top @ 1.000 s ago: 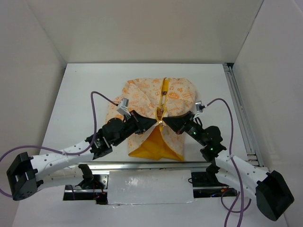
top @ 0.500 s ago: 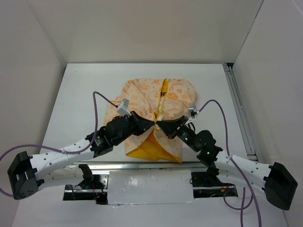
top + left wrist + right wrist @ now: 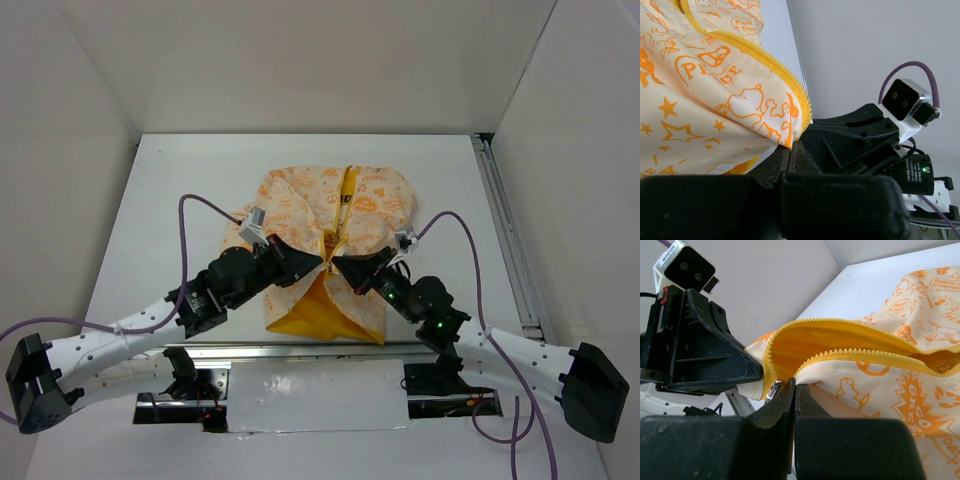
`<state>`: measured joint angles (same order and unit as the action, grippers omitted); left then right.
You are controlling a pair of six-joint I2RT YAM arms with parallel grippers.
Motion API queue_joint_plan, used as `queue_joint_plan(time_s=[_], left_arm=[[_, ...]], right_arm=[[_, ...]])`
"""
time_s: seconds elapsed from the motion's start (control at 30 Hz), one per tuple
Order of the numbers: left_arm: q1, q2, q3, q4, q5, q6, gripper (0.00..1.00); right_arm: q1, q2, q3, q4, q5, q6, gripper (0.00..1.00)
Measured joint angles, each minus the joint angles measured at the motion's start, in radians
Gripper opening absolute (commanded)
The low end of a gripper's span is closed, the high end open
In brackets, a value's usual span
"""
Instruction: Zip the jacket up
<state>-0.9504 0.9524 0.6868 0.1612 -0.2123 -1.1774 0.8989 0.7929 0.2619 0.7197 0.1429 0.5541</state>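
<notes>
The left gripper (image 3: 317, 262) pinches the left front edge of the jacket (image 3: 375, 200) on the counter (image 3: 170, 200). The right gripper (image 3: 337, 264), just beside it, clamps the opposite zipper (image 3: 850, 352) edge.

A jacket (image 3: 380, 205) of pale cream fabric is printed all over in orange: stars, cartoon dogs, starbursts and bubble lettering. Its zipper (image 3: 346, 195) is bright yellow, teeth and tape alike, and the lining (image 3: 325, 312) is a deeper golden yellow. The table (image 3: 170, 190) is plain white, with pale grey-white walls (image 3: 300, 60) around it. The left gripper (image 3: 318, 262) and right gripper (image 3: 337, 264) are matte black, on white arm links (image 3: 110, 345) with a purple cable (image 3: 205, 200) each. A small green light (image 3: 437, 324) glows on the right arm.
</notes>
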Motion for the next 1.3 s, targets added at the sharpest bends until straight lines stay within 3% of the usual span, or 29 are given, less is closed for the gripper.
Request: queue_joint_plan(time_s=[0.17, 0.23, 0.43, 0.5, 0.8, 1.2, 1.3], left_arm=[[0.004, 0.013, 0.000, -0.006, 0.029, 0.001, 0.00], [0.004, 0.029, 0.008, -0.021, 0.032, -0.002, 0.00], [0.004, 0.062, 0.020, -0.058, 0.016, -0.006, 0.00], [0.004, 0.062, 0.022, -0.064, 0.007, -0.007, 0.00], [0.008, 0.058, 0.022, -0.064, 0.000, -0.006, 0.00], [0.018, 0.038, 0.022, -0.042, 0.046, -0.005, 0.00], [0.018, 0.038, 0.022, -0.034, 0.063, -0.005, 0.00]], right_arm=[[0.007, 0.012, 0.000, 0.005, -0.005, 0.003, 0.00], [0.008, 0.012, 0.000, -0.005, -0.014, 0.002, 0.11], [0.008, -0.011, 0.033, -0.117, -0.077, 0.006, 0.26], [0.007, -0.039, 0.044, -0.157, -0.098, 0.009, 0.37], [-0.031, -0.089, 0.055, -0.280, -0.209, 0.044, 0.49], [-0.120, -0.055, 0.051, -0.257, -0.367, 0.140, 0.40], [-0.126, -0.023, 0.051, -0.239, -0.406, 0.155, 0.31]])
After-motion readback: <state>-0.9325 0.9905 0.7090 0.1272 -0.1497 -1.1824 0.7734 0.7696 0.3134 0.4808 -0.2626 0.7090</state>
